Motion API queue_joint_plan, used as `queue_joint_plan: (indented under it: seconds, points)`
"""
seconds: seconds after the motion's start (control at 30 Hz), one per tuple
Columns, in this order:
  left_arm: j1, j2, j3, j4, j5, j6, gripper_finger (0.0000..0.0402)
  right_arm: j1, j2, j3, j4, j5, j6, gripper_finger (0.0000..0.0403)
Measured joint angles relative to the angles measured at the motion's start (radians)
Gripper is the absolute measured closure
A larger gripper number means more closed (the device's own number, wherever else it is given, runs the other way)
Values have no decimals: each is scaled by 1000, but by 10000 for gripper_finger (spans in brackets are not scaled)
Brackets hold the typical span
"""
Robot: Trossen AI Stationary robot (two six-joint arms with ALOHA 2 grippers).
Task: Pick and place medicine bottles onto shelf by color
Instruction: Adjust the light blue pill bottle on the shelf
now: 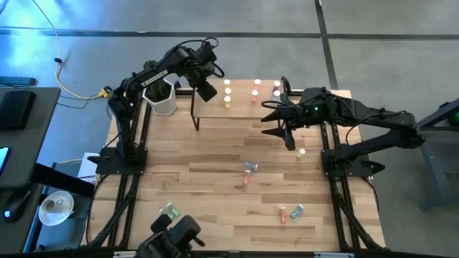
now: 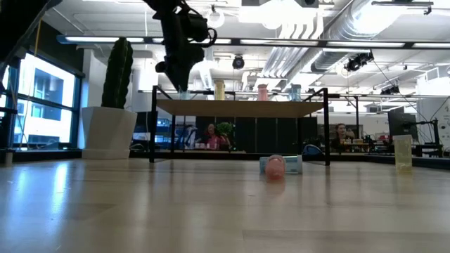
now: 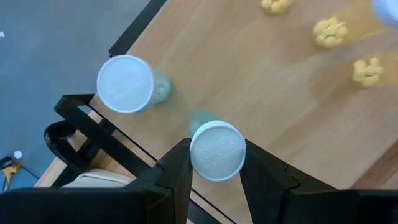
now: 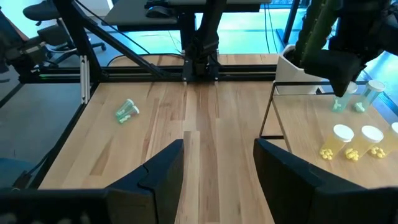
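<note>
Over the shelf, my left gripper clamps a green bottle beside its standing green twin; I should lower squarely before releasing. My right gripper waits, spread.

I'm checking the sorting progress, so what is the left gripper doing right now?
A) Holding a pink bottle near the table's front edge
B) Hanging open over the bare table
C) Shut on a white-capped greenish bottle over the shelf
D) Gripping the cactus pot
C: in the left wrist view the left gripper clamps a greenish bottle above the shelf, beside another already standing green bottle.
</note>
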Motion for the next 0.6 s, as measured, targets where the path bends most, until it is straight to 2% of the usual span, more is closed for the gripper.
queue_joint_plan:
  seconds: [0.6]
  points:
    - [1, 0, 0, -1, 4, 0, 293, 0, 0, 0, -2, 0, 0, 217]
